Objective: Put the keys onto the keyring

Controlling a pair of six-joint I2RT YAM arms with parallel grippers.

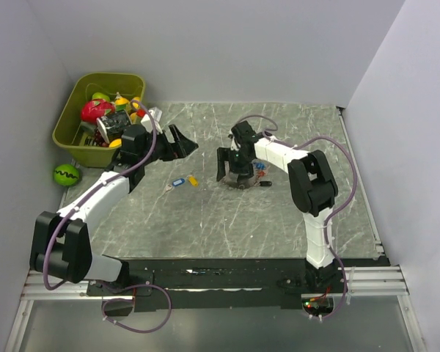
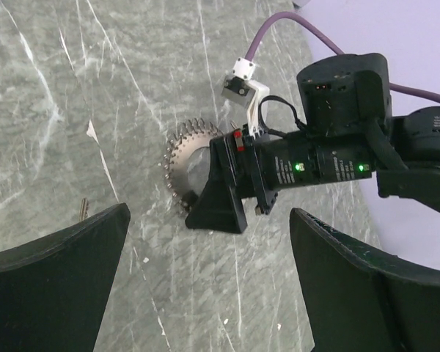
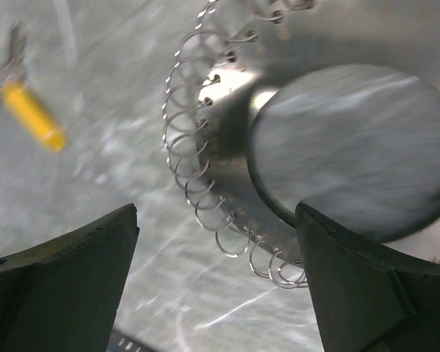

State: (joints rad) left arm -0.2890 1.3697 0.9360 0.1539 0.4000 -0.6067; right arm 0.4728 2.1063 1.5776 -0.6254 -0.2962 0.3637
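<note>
- The right gripper (image 1: 235, 176) hangs low over the keyring (image 1: 239, 181) near the middle of the table (image 1: 279, 220), jaws spread wide and holding nothing. In its wrist view the ring's rim of wire loops lies in the gap between the two fingers (image 3: 66, 286), with a flat shiny metal ring, open in the middle, inside the loops. Whether a fingertip touches the ring cannot be told.
- The left gripper (image 1: 182, 143) is also wide open and empty. It is raised off the table and faces across towards the right gripper and the ring, both of which show in its wrist view.
- The keys (image 1: 174, 184) lie flat on the table, well apart from the keyring, on the left arm's side of it. In the top view they sit just nearer the arm bases than the left gripper.
- The two grippers look about equally near the keys. Since the right one is already set over the ring, the left arm seems the likelier one to fetch them.
- The key with the blue tag (image 1: 178, 182) lies roughly left to right across the table. The yellow tag (image 3: 33, 116) sits just beside it on the ring's side and lies at a slant.
- For a pick, the left gripper would probably need to tip down and come back towards its own base, closing across a tag's short width.
</note>
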